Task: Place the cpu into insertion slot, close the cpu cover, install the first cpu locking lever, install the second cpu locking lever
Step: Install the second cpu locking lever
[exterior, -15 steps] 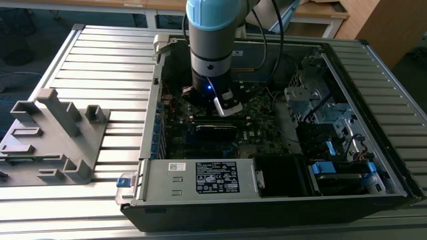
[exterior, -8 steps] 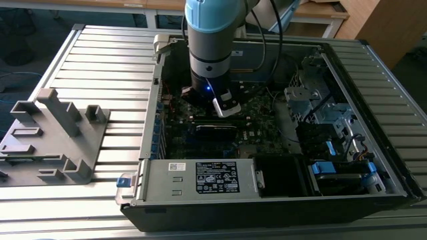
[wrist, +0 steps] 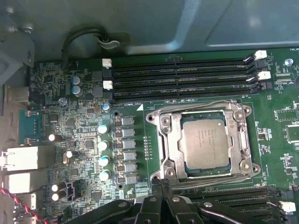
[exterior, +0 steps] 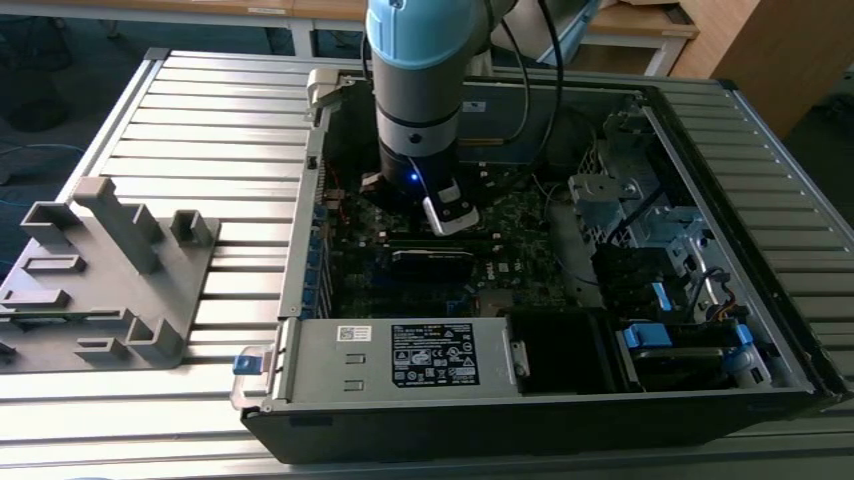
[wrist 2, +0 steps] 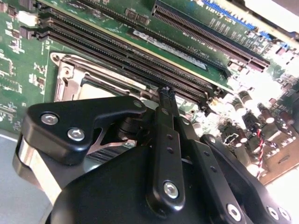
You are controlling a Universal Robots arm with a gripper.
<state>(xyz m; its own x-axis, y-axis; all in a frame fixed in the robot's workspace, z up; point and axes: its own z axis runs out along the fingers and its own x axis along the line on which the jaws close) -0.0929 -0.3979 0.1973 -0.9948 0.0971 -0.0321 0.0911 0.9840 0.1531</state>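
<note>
With the dull silver-grey square cpu (wrist: 206, 142) seated in the silver-rimmed insertion slot (wrist: 166, 140), black gripper (wrist: 161, 186) fingers pinched together beside it; long black memory slots (wrist: 182, 79) flank it.

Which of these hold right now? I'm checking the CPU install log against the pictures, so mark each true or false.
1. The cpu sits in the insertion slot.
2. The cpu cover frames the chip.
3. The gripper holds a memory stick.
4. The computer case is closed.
1. True: the cpu lies in the insertion slot.
2. True: the cpu cover lies down around it, in the first wrist view.
3. False: the gripper has its fingertips together with nothing between them.
4. False: the computer case lies open, motherboard exposed.
</note>
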